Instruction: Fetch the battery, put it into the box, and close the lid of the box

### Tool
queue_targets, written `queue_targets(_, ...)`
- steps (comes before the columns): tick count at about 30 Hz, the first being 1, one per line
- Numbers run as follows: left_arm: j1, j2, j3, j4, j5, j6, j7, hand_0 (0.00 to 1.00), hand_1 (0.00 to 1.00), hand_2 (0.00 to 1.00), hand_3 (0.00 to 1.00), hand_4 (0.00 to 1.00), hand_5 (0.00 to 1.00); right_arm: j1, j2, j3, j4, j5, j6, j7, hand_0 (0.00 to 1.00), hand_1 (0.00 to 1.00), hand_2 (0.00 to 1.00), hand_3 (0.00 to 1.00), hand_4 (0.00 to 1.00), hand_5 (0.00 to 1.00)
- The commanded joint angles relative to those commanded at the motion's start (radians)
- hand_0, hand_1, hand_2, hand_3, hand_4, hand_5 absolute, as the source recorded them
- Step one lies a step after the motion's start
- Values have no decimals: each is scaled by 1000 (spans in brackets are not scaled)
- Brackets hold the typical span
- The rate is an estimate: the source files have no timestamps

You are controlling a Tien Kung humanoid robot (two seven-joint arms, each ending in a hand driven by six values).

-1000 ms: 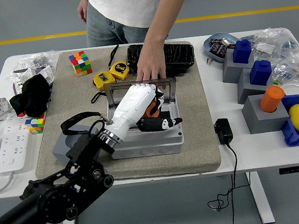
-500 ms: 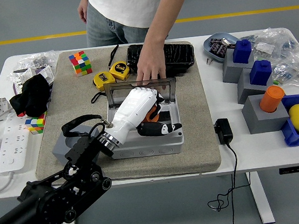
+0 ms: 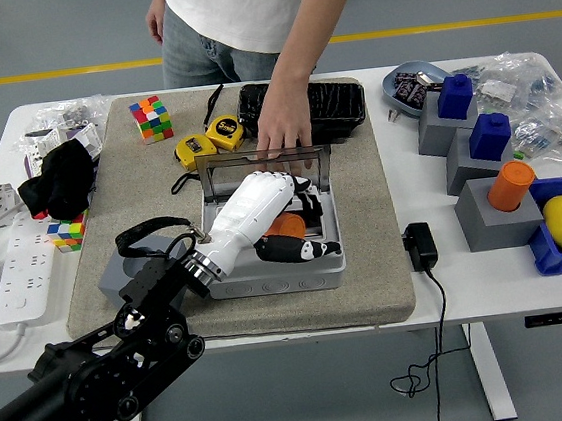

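Fingers of my left hand (image 3: 281, 233) have eased back and loosened, leaving the orange battery (image 3: 285, 226) lying in the box (image 3: 277, 271) while a person's hand (image 3: 279, 130) steadies its upright lid (image 3: 219, 177), closing comes next

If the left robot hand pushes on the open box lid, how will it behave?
The clear lid stands upright at the box's far edge, so it probably swings down on a hinge. It looks stiff rather than floppy. A person's hand rests on its top edge, likely holding it until released.
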Motion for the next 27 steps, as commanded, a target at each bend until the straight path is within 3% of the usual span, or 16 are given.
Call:
queue_targets(1, 1, 2, -1, -6, 3, -5, 2, 922, 763, 706, 650, 998, 488, 0, 0, 0, 0, 0, 0, 0, 811, 798, 765, 783, 998, 998)
queue_targets(6, 10, 22, -5, -83, 26, -50, 32, 922, 763, 706, 650, 998, 488, 0, 0, 4, 2, -3, 1, 0, 811, 798, 765, 783, 998, 998)
queue_targets(7, 14, 31, -8, -116, 30, -81, 50, 810, 714, 672, 627, 998, 493, 0, 0, 5, 2, -4, 1, 0, 811, 798, 765, 783, 998, 998)
queue_targets(8, 16, 38, -10, -145, 28, -110, 66, 810, 714, 672, 627, 998, 493, 0, 0, 7, 2, -4, 1, 0, 811, 798, 765, 783, 998, 998)
queue_targets(12, 29, 70, -36, -285, -29, -263, 166, 810, 714, 672, 627, 998, 493, 1, 0, 8, 1, -3, 0, 0, 811, 798, 765, 783, 998, 998)
queue_targets(13, 31, 75, -45, -323, -61, -308, 199, 497, 606, 595, 569, 998, 554, 1, 0, 9, 1, -3, 0, 0, 811, 798, 765, 783, 998, 998)
queue_targets(17, 41, 81, -109, -443, -211, -477, 330, 497, 606, 595, 569, 998, 554, 2, 0, 14, 2, -5, 1, -1, 811, 798, 765, 783, 998, 998)
queue_targets(20, 49, 73, -179, -489, -346, -614, 404, 442, 578, 573, 547, 998, 607, 2, 3, 17, 2, -7, 1, -2, 811, 796, 764, 782, 998, 998)
queue_targets(22, 52, 69, -207, -494, -412, -676, 404, 442, 578, 573, 547, 998, 607, 1, 3, 18, 2, -7, 2, -2, 811, 796, 764, 782, 998, 998)
queue_targets(23, 55, 63, -234, -493, -451, -703, 378, 442, 578, 573, 547, 998, 607, 1, 4, 18, 2, -7, 2, -3, 811, 796, 764, 782, 998, 998)
queue_targets(24, 56, 59, -260, -492, -497, -699, 348, 442, 578, 573, 547, 998, 607, 0, 5, 19, 2, -8, 2, -3, 811, 796, 764, 782, 998, 998)
queue_targets(25, 56, 56, -280, -490, -542, -660, 309, 454, 604, 589, 557, 998, 536, 0, 5, 19, 2, -8, 2, -3, 810, 794, 763, 783, 998, 998)
queue_targets(27, 54, 46, -317, -468, -620, -587, 236, 454, 604, 589, 557, 998, 536, 0, 5, 18, 2, -7, 2, -3, 810, 794, 763, 783, 998, 998)
